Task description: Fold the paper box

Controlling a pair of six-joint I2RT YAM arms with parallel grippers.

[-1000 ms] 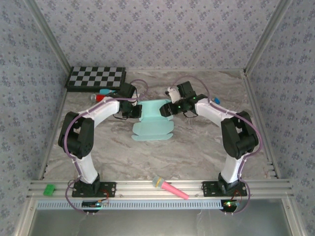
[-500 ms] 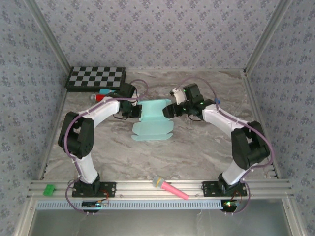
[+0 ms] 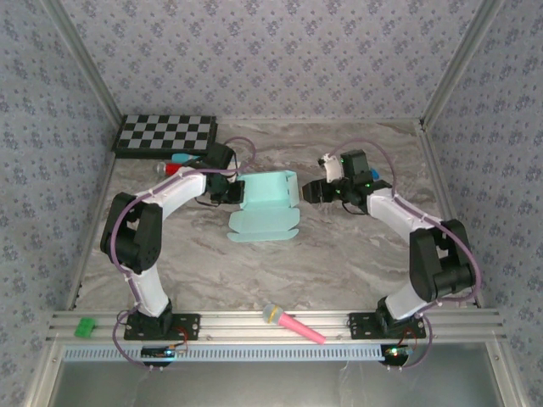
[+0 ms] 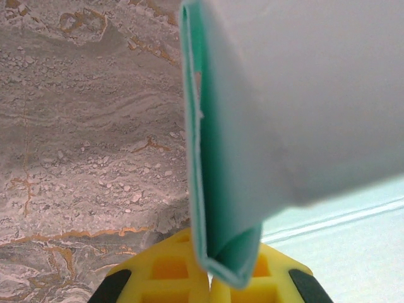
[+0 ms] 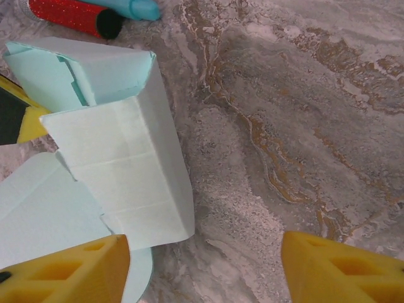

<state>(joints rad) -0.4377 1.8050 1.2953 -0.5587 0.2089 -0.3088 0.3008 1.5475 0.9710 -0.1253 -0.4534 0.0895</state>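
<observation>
The pale aqua paper box [image 3: 265,203] lies mid-table, its far half raised into a folded wall and its near flaps flat on the marble. My left gripper [image 3: 230,193] is shut on the box's left edge. In the left wrist view the yellow fingertips [image 4: 189,271] pinch a doubled fold of card [image 4: 227,252]. My right gripper [image 3: 311,192] stands open just right of the box, apart from it. In the right wrist view its yellow fingers [image 5: 63,268] are spread wide over bare marble, with the box's upright panel [image 5: 120,164] to the left.
A black-and-white checkerboard [image 3: 165,134] sits at the far left corner, with a red marker [image 5: 69,16] and a blue one [image 5: 129,7] beside it. A pink microphone [image 3: 291,324] and a green block [image 3: 84,326] lie on the near rail. Patterned walls enclose the table.
My right gripper has drawn back to the right, off the box's right side. The left gripper has kept its hold and not moved.
</observation>
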